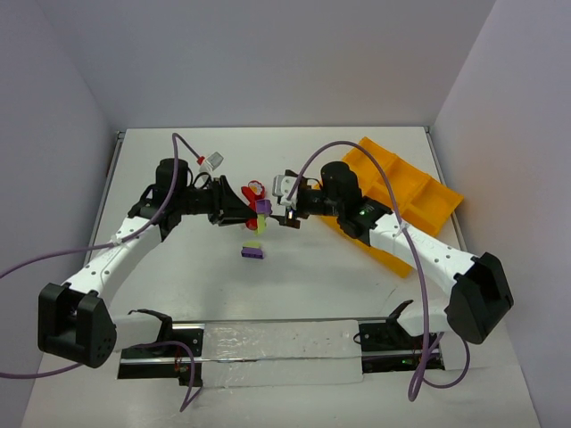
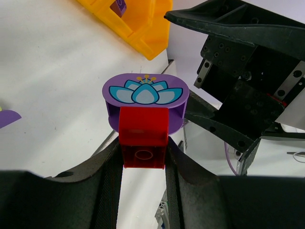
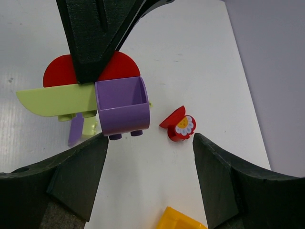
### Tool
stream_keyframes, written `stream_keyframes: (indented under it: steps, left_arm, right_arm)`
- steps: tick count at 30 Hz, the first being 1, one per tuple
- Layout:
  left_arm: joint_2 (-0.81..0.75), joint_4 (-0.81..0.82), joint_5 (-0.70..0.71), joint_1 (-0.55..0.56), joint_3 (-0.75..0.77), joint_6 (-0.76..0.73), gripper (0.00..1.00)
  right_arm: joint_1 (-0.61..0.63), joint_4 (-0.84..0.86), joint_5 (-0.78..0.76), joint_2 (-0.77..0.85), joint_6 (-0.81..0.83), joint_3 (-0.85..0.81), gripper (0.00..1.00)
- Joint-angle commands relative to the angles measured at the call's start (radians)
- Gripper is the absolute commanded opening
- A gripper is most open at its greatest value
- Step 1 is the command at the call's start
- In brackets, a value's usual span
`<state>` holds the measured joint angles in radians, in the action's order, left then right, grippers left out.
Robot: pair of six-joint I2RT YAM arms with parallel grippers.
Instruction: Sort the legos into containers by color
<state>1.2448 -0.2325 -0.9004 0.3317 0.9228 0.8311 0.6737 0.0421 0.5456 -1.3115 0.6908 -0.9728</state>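
My left gripper (image 1: pixel 247 211) (image 2: pixel 143 160) is shut on a red brick (image 2: pixel 143 143) of a mixed clump held above the table. The clump has a purple brick with a lotus print (image 2: pixel 143 102) (image 3: pixel 121 107), red half-round pieces (image 3: pixel 62 71) and a yellow-green piece (image 3: pixel 52 100). My right gripper (image 1: pixel 289 210) (image 3: pixel 150 162) is open and empty, facing the clump from the right, jaws just short of the purple brick. A red flower brick (image 3: pixel 180 125) (image 1: pixel 254 188) and a purple brick (image 1: pixel 252 252) lie on the table. The orange-yellow tray (image 1: pixel 406 192) (image 2: pixel 143 28) sits at the right.
A purple brick (image 2: pixel 119 5) lies in one tray compartment. A tray corner (image 3: pixel 178 220) shows under my right gripper. A purple piece (image 2: pixel 7 117) lies on the table at the left edge of the left wrist view. Walls stand close on both sides and behind the table.
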Motion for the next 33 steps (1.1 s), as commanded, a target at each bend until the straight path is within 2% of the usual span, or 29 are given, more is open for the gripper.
stream_keyframes:
  steps: [1, 4, 15, 27, 28, 30, 33]
  left_arm:
    - [-0.042, -0.039, -0.033, 0.003, 0.060, -0.041, 0.00]
    - [-0.047, -0.056, -0.027, 0.001, 0.055, -0.059, 0.00]
    - [-0.048, -0.066, -0.033, 0.001, 0.058, -0.078, 0.00]
    - [-0.047, -0.039, -0.042, 0.001, 0.031, -0.076, 0.00]
    - [-0.047, -0.036, -0.043, 0.001, 0.032, -0.075, 0.00]
    - [-0.050, -0.042, -0.043, 0.001, 0.038, -0.080, 0.00]
    - [-0.053, -0.048, -0.042, 0.001, 0.043, -0.085, 0.00]
  right_arm:
    - [-0.004, -0.079, 0.107, -0.037, 0.064, -0.111, 0.78]
    - [-0.003, -0.138, 0.143, -0.051, 0.077, -0.136, 0.77]
    - [-0.003, -0.193, 0.205, -0.076, 0.093, -0.179, 0.76]
    - [-0.002, -0.192, 0.221, -0.135, 0.074, -0.222, 0.76]
    - [-0.002, -0.186, 0.221, -0.135, 0.072, -0.223, 0.73]
    - [-0.002, -0.186, 0.225, -0.138, 0.070, -0.231, 0.61]
    - [-0.001, -0.183, 0.224, -0.143, 0.060, -0.239, 0.38]
